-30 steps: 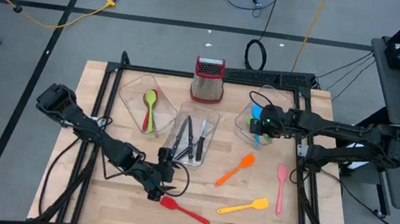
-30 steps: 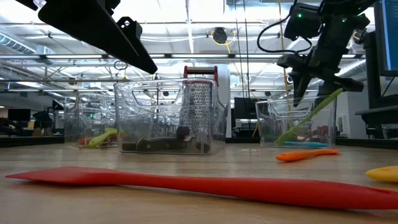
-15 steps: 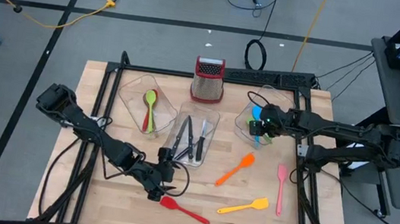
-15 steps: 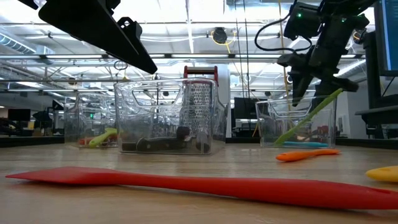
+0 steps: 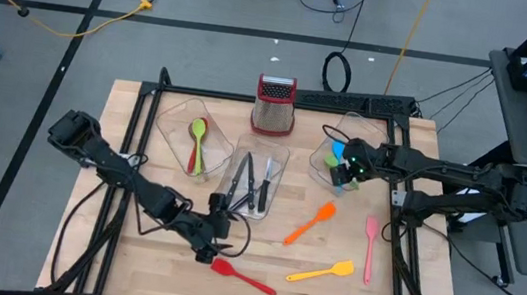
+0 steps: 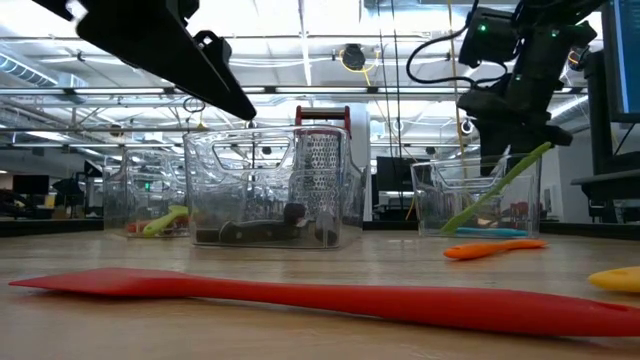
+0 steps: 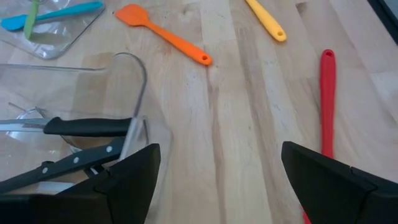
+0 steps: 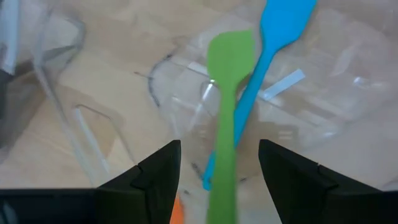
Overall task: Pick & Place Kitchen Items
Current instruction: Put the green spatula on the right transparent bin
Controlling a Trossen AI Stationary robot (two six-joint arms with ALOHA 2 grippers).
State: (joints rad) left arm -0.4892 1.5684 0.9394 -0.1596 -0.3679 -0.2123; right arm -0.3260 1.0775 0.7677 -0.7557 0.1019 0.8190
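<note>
The right end effector (image 8: 217, 168) stands part-open around the green silicone spatula (image 8: 227, 93), which leans on the clear plastic tub's (image 6: 530, 195) rim. Withdrawing could snag the handle and flip the spatula onto the bench. The left end effector (image 7: 217, 180), wide open and empty, hovers beside the red spatula (image 7: 326, 99).

The table (image 5: 259, 268) is lit evenly from overhead, w/ only faint, soft shadows cast beside the utensils. In the low view, ceiling light strips (image 6: 300, 20) are seen as bright glare, the arms are reduced to dark silhouettes, and the red spatula (image 6: 330, 298) nearest the lens is rendered soft. The right wrist view is blurred throughout, esp. the green spatula (image 8: 227, 112) and clear tub (image 8: 298, 93); the left wrist view is sharper.
</note>
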